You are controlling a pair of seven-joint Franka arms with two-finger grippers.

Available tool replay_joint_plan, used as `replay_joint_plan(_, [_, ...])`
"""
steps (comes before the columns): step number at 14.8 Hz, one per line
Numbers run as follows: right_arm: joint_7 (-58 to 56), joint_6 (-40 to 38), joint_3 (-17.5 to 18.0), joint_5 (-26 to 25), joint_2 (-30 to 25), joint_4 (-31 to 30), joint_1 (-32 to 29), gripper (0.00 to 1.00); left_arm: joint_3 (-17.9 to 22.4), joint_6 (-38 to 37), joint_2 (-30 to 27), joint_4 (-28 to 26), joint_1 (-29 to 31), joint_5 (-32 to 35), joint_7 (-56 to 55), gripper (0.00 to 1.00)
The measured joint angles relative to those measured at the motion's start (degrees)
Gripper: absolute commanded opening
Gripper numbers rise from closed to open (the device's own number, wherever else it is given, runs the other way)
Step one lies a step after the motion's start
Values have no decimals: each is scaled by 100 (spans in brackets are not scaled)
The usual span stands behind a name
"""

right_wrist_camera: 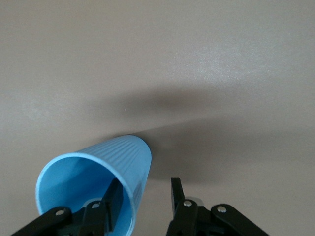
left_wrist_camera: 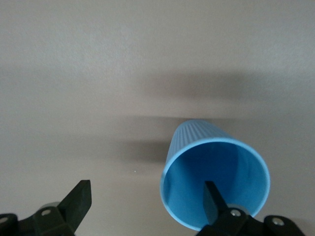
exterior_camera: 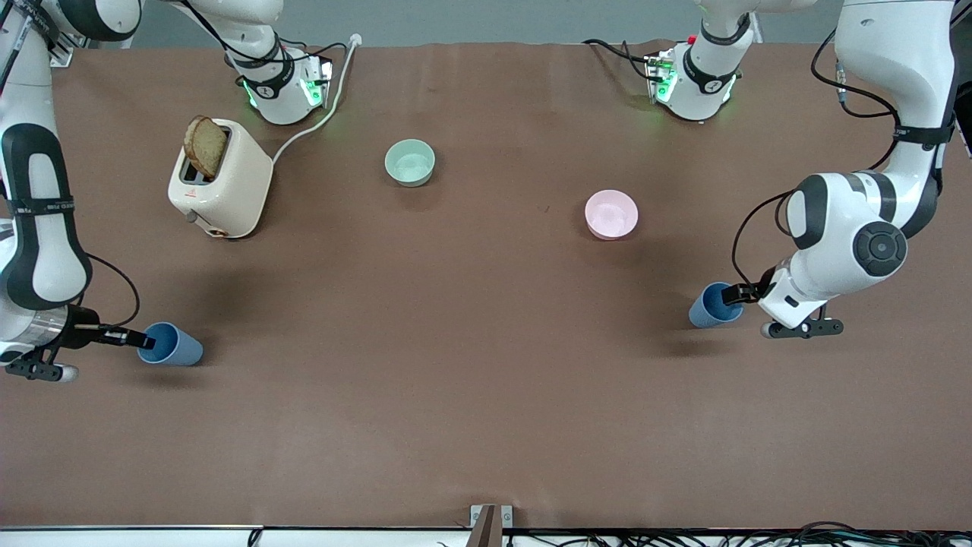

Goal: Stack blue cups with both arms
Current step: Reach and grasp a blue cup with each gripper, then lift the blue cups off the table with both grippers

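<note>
- Right gripper [right_wrist_camera: 145,194] is low at the table [exterior_camera: 486,425] edge on the right arm's end; its fingers stand partly apart, one inside the mouth of a blue cup [exterior_camera: 176,346] and one outside its wall, with a gap showing, so not yet clamped
- Judgement: bring the fingers together squarely on the wall just past the rim. Pinch gently, since thin plastic may flex or slip, then lift before turning the cup upright
- That blue cup lies on its side near the right arm's end edge, mouth toward the gripper. It is matte blue and tapered, with fine ribs along the outside and a smooth inside
- Left gripper [left_wrist_camera: 146,194] is low near the table edge at the left arm's end, fingers wide apart. One fingertip sits inside the mouth of the other blue cup [exterior_camera: 708,305], the other well clear of its wall
- Judgement: close on the wall only once the inner finger is deep enough
- This cup also lies on its side, mouth toward the left gripper, the same ribbed blue
</note>
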Motion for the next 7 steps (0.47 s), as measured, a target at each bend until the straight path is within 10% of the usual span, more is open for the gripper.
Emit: replay_joint_plan(7, [0,8,15,161,9,62,0,3,-8,35,111,-20,-34,0,1,37])
